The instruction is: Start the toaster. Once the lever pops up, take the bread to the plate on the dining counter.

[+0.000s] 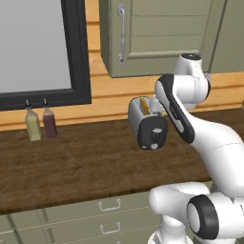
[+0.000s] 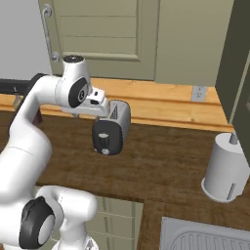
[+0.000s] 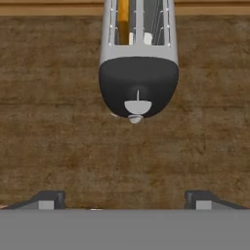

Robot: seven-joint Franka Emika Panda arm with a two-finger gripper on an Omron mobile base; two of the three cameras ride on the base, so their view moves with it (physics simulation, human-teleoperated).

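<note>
1. While the toaster [image 3: 138,63] stands on the dark wood desk [image 1: 81,167] near the back wall, its black end panel faces the robot, with the lever [image 3: 137,106] and a round knob just below it.
2. Bread [image 3: 123,19] sits in 1 of the 2 slots, showing as a golden edge in the hand view and as an orange-tan top in the left base view [image 1: 144,106].
3. By my reading, the task is at its 1st step: the lever is not yet pressed, and nothing has been lifted out.
4. Its hand [image 3: 125,197] hangs above the desk, short of the panel, the 2 tips set wide apart and holding nothing.
5. Next, the hand would need to move forward onto the lever and push it down along the panel.
6. Beyond that, the left base view shows 2 bottles [image 1: 41,124] under a dark-framed window [image 1: 38,47]; the right base view shows a paper towel roll [image 2: 226,168] and a sink corner [image 2: 205,237] instead.
</note>
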